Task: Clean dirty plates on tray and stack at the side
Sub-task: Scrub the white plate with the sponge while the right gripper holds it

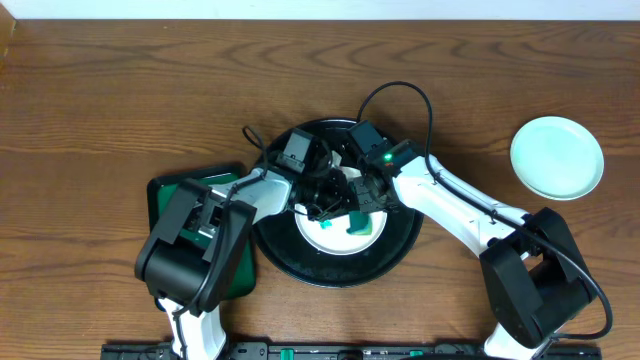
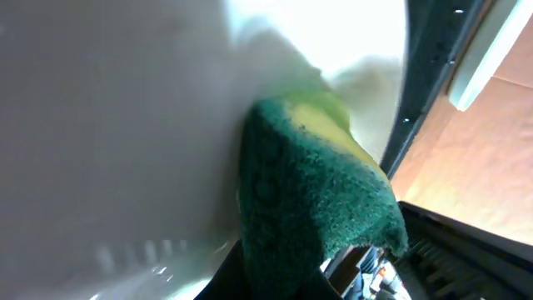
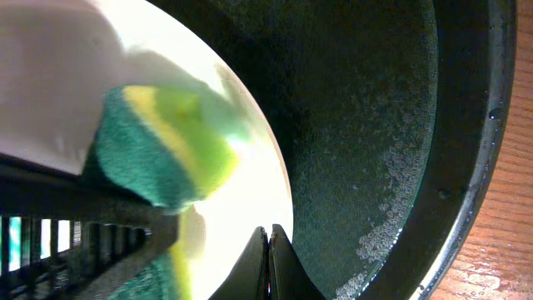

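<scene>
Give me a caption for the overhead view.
Left arm and right arm converge over a white plate in the round black tray; a second pale plate sits apart at right.

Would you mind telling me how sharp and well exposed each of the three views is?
Overhead: evenly lit and sharp, tray clearly outlined. Left wrist: sponge soft and very close, plate blown out toward the top. Right wrist: plate washed out white, droplets on the tray crisp.
</scene>
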### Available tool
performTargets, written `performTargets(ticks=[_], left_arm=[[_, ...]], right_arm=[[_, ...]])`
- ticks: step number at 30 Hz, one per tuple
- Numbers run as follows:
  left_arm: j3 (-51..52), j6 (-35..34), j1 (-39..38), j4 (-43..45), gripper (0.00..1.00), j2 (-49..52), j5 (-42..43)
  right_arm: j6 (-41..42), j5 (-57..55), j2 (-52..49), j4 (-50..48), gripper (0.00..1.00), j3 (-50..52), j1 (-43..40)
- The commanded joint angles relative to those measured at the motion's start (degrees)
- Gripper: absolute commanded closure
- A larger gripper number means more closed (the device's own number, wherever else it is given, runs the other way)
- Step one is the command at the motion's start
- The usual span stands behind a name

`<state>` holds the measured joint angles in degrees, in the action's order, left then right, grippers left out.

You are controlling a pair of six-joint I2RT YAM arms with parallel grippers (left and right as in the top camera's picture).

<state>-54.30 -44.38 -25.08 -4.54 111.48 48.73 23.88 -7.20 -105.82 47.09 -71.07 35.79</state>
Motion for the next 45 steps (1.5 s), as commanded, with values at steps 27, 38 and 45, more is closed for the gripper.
performTargets(ticks=[27, 38, 45], left_arm=[[1.6, 4.1, 2.0, -8.5, 0.93, 1.6, -8.3], [1.6, 4.1, 2.0, -8.7, 0.93, 1.6, -8.3], [1.6, 8.6, 2.1, -10.7, 0.93, 1.6, -9.9]], right_arm=[[1.8, 17.3, -0.7, -17.6, 0.66, 12.5, -5.3], [2.8, 20.7, -0.7, -22.5, 0.99, 14.1, -3.0], [4.0, 20.6, -0.7, -24.8, 0.99, 17.1, -3.6]])
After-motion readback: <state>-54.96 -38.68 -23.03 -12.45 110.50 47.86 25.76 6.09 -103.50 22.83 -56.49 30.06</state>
